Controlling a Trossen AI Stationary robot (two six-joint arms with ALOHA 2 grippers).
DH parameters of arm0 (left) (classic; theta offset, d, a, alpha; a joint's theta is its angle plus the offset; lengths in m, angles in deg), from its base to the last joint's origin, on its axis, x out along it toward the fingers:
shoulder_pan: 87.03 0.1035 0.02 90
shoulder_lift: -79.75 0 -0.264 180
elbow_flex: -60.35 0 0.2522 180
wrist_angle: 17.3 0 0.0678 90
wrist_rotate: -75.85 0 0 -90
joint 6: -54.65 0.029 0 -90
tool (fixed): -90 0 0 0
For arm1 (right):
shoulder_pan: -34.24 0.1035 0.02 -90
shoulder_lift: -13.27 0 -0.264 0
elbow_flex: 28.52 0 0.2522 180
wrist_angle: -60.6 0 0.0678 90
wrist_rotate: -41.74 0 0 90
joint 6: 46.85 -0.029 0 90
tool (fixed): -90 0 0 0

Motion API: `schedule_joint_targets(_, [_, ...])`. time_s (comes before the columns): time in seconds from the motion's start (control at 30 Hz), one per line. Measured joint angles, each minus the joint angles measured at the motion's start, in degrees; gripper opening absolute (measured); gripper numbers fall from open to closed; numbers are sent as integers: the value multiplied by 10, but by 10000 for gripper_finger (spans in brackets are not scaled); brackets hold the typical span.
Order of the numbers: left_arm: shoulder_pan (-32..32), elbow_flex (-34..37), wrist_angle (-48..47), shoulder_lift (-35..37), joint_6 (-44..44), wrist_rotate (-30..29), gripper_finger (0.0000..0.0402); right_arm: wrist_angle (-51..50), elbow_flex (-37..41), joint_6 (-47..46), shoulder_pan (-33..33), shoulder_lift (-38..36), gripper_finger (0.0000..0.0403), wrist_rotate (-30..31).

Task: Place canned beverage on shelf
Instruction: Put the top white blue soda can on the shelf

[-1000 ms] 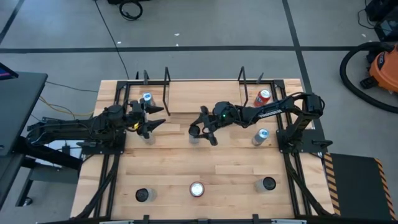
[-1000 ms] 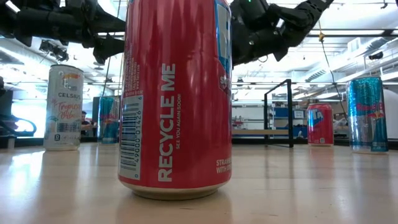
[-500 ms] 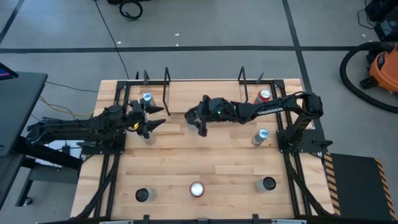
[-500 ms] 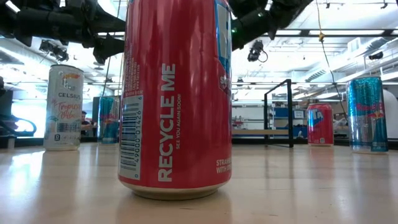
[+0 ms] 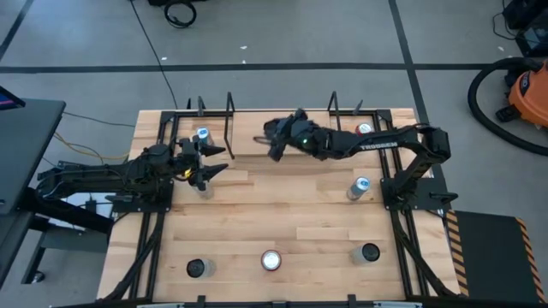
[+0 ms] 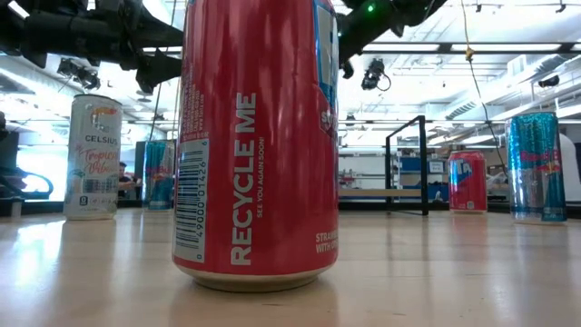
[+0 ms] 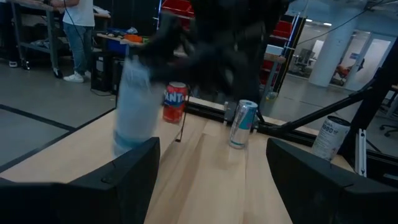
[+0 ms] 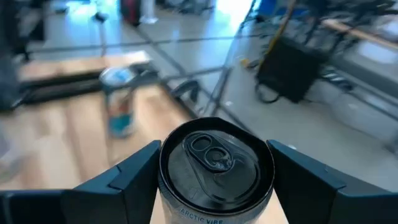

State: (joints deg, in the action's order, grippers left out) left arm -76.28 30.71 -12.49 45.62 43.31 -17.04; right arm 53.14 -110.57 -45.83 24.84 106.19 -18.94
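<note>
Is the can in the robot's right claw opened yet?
No, shut. The can in the right gripper shows its tab flat, mouth sealed.

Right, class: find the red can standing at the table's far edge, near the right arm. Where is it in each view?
High view: the red can is at the far edge, partly under the right arm.
Low view: the red can is far back, right of centre.
Left wrist view: the red can is on the table ahead.
Right wrist view: not in it; a black-topped can fills the foreground.
Shared landmark: the blue-and-silver can nearby.
</note>
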Motion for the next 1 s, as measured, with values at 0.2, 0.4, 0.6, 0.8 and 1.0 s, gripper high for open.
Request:
schedule_joint_targets(0.2, [0,0,2,0,0,0,298,-8,0,2,-24,-56,272,8])
schedule_joint_targets(0.4, [0,0,5,0,0,0,298,-65,0,-22,-55,-110,272,77])
schedule_joint_targets(0.6, [0,0,5,0,0,0,298,-120,16,-95,-87,-141,272,117])
schedule_joint_targets(0.8, [0,0,5,0,0,0,298,-101,89,-167,-133,-163,272,113])
schedule_joint_targets(1.0, [0,0,5,0,0,0,298,-88,132,-211,-162,-163,272,98])
